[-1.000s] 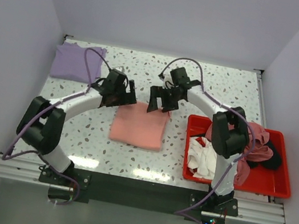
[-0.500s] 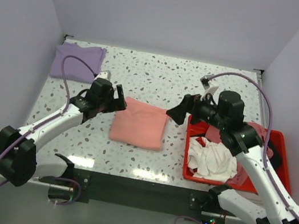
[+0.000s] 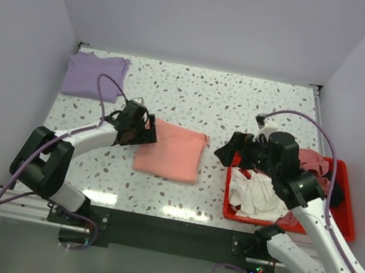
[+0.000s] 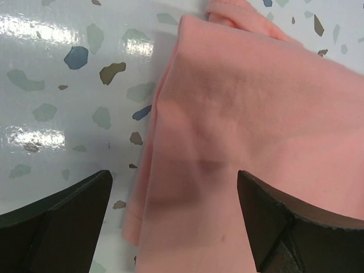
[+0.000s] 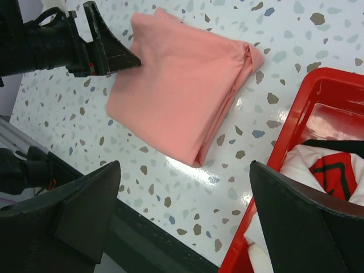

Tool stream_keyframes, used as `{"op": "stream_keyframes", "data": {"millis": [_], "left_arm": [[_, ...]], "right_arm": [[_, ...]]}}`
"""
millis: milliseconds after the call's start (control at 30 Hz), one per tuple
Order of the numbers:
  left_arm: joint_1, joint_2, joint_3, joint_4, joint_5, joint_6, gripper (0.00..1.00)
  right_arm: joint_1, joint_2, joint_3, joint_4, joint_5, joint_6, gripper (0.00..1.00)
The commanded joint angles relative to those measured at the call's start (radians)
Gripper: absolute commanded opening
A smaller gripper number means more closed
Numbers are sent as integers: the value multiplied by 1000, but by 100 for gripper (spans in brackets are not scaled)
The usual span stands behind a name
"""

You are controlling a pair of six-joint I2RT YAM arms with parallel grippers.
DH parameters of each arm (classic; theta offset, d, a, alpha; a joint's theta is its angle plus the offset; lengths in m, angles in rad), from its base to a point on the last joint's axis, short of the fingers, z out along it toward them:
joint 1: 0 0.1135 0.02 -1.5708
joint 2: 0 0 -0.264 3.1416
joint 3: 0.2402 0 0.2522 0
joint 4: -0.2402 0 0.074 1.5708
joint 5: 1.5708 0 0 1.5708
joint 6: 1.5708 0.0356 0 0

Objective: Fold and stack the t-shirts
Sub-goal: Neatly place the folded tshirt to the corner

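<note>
The left claw (image 3: 146, 132) stood wide open and empty with the folded salmon-pink t-shirt (image 3: 171, 151) on the worktop (image 3: 196, 96) beneath its fingers, while the right claw (image 5: 182, 170), equally spread and holding nothing, hung to the right of that tee, over the left edge of a red bin (image 3: 330, 220) of jumbled t-shirts (image 3: 257, 192).

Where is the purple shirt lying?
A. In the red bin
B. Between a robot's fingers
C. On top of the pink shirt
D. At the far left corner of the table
D: the purple shirt lies flat at the far left corner of the table, apart from the pink shirt and the bin.
</note>
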Motion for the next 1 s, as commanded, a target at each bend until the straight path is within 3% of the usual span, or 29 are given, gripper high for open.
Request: {"op": "stream_keyframes", "data": {"millis": [0,167,333,567,767,833,867,967], "left_arm": [[-7,8,-17,65,7,35,95],[-41,75,-20,64,6,38,89],[-79,149,22,-19,-128,5,78],[-165,223,55,-56,-194,-15,65],[-182,290,107,-113,-254,-34,31],[-184,301,115,-130,-278,-38,25],[-184,301,120,-134,-286,-39,15],[-184,303,150,-163,-336,-36,0]], "right_arm": [[2,-10,-11,-28,49,-2,99],[2,-12,-21,-61,86,-2,99],[1,-50,-26,-65,120,-14,99],[1,-62,-31,-84,166,-31,99],[1,-69,-47,-61,233,-36,99],[1,-64,-44,-56,241,-43,99],[-1,-58,-44,-56,244,-45,99],[1,-50,-55,-38,264,-54,99]]}}
